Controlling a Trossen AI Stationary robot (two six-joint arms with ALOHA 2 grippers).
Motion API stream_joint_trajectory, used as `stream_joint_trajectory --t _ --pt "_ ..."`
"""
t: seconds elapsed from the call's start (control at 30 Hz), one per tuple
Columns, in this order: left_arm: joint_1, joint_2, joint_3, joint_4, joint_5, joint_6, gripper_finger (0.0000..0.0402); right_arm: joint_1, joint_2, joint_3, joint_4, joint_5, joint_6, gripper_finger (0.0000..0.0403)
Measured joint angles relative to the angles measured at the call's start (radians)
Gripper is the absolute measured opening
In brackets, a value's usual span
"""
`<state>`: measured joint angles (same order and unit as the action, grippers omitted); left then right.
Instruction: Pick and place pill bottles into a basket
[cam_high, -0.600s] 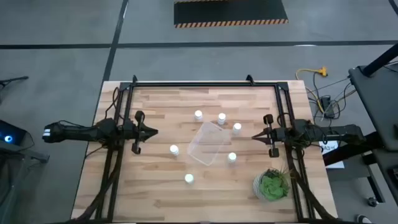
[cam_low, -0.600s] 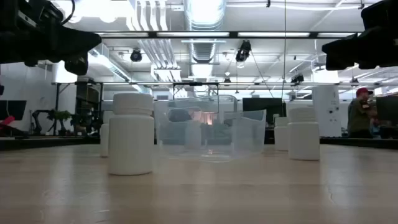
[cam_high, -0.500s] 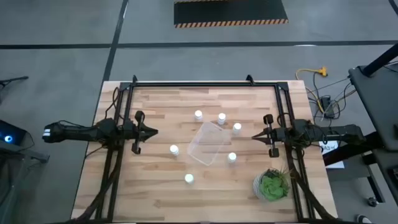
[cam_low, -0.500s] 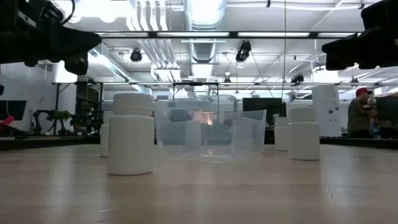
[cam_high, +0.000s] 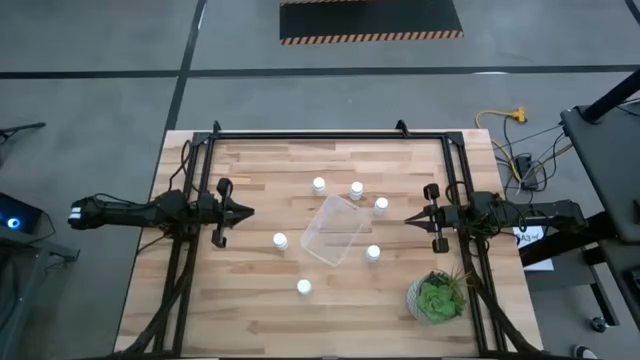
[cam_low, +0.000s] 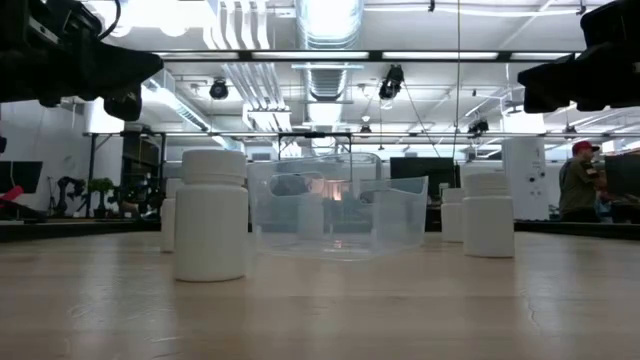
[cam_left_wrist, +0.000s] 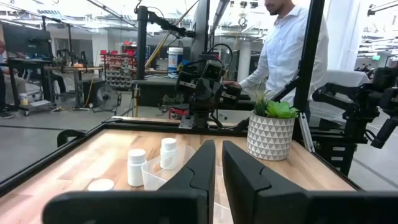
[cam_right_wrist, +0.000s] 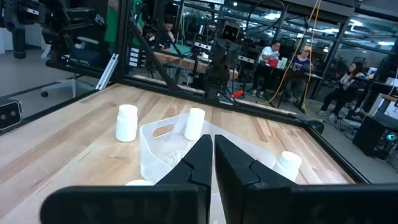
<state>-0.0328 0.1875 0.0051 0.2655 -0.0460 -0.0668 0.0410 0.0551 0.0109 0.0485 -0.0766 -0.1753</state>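
Mid-frame in the high view, the clear bin (cam_high: 334, 229) sits tilted on the bench (cam_high: 250, 300), empty, with six bottles standing loose around it: three along its upper side (cam_high: 319, 185) (cam_high: 357, 190) (cam_high: 381, 205), one to its left (cam_high: 280, 241), one at its lower right (cam_high: 373, 254), one below toward bottom centre (cam_high: 303, 288). Left gripper (cam_high: 246, 211) hovers at the left edge of the bench and right gripper (cam_high: 410, 219) at the right edge, both pointing inward, jaws clenched on nothing. Plant (cam_high: 437, 297) stands at lower right of the bench.
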Motion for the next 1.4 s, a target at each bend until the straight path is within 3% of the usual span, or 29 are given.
stream_joint_trajectory --t 1.4 --pt "0.0 0.0 0.0 0.0 0.0 0.0 0.0012 0.0 0.0 0.0 0.0 0.0 0.0 0.0009"
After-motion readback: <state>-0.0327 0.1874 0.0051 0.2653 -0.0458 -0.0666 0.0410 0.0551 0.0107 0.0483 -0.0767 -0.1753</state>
